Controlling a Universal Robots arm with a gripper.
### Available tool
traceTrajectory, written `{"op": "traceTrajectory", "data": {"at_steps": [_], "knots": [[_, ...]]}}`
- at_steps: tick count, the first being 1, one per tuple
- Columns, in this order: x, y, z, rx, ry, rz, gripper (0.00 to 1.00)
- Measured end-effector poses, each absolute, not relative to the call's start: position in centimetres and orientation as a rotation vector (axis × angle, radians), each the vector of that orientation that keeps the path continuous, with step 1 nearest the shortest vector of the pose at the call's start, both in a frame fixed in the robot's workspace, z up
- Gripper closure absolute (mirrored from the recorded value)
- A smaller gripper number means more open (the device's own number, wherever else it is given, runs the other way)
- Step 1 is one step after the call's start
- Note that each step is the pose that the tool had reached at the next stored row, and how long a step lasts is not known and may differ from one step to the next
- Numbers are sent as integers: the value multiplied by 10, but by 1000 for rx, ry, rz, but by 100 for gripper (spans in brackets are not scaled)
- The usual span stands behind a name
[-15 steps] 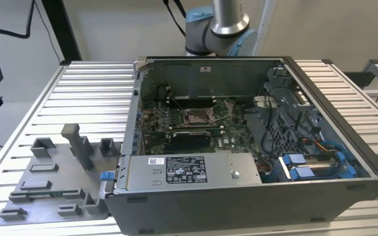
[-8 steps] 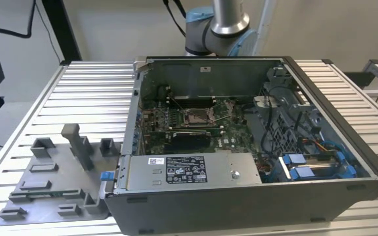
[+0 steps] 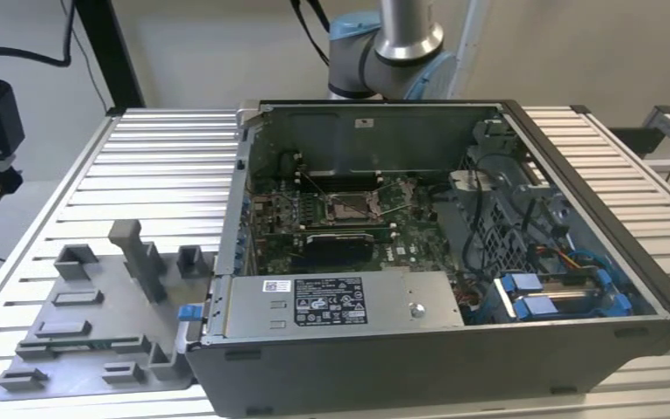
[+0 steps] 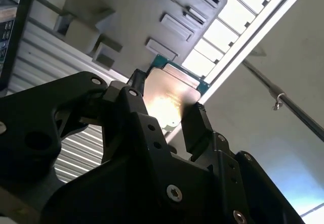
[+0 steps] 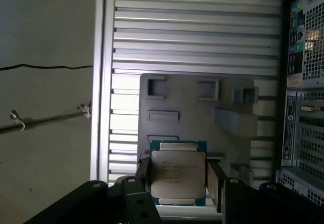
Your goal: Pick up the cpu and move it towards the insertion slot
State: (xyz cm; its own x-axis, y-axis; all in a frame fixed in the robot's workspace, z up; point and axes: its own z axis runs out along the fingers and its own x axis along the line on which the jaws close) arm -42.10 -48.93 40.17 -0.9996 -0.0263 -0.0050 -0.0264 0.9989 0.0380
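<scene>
The cpu [image 5: 178, 178] is clamped edge-on between the two black fingers [image 5: 143, 176] of the gripper [image 5: 178, 182]. The claw is closed only to the chip's width, one pad on each opposite side. In both wrist views the pale metal lid faces the camera, with a thin green border around it. The second wrist view confirms the hold: cpu [image 4: 169, 100] is seated between the fingers [image 4: 195, 128], with glare on its face.

I see the chip held over the near end of the grey plastic tray [image 5: 192, 102], which lies on the slatted aluminium table [image 5: 192, 32] just beside the computer case [image 5: 304, 107].

In the exterior view, the insertion slot [image 3: 349, 207] sits on the green motherboard [image 3: 411, 229] inside the open case [image 3: 452, 349]. The tray [image 3: 91, 323] lies outside the case on the exterior view's left, so the chip is well apart from the socket.
</scene>
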Motion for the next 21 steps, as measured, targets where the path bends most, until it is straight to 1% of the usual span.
{"op": "traceTrajectory", "data": {"at_steps": [21], "knots": [[-394, -489, 402, -54, 3136, 60, 100]]}}
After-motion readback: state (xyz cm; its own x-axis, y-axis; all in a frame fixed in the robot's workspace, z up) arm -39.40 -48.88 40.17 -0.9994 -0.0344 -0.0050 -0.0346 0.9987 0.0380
